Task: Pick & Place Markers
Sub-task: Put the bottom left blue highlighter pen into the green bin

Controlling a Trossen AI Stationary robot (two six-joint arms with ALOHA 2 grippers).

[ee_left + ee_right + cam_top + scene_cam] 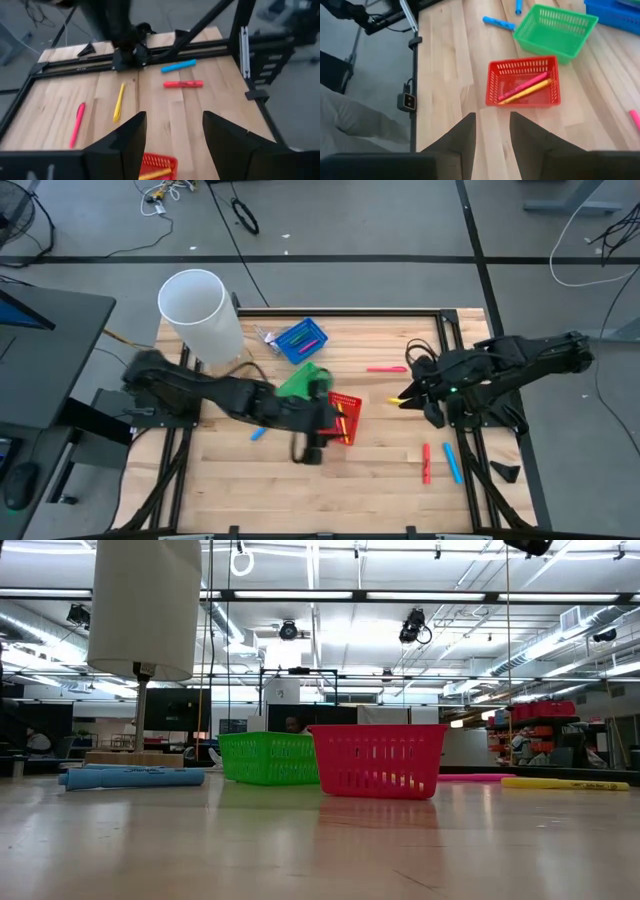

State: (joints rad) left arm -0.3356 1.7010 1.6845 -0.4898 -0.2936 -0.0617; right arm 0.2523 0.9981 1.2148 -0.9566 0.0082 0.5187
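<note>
A red basket point(347, 418) near the table's middle holds a pink and a yellow marker point(526, 87). My left gripper point(326, 430) hovers open high above this basket's near left side, nothing between its fingers point(130, 145). My right gripper point(410, 394) hangs open over the right part of the table, above a yellow marker point(119, 101), and touches nothing. Loose on the wood lie a pink marker point(385, 368), a red marker point(426, 463), a blue marker point(453, 462) and another blue marker point(258, 434). A blue basket point(300, 340) at the far side holds several markers.
A green basket point(303, 380) stands against the red basket's far left side. A tall white cylinder point(200, 315) stands at the far left corner. Black rails point(448, 340) frame the table. Bare wood lies along the near edge.
</note>
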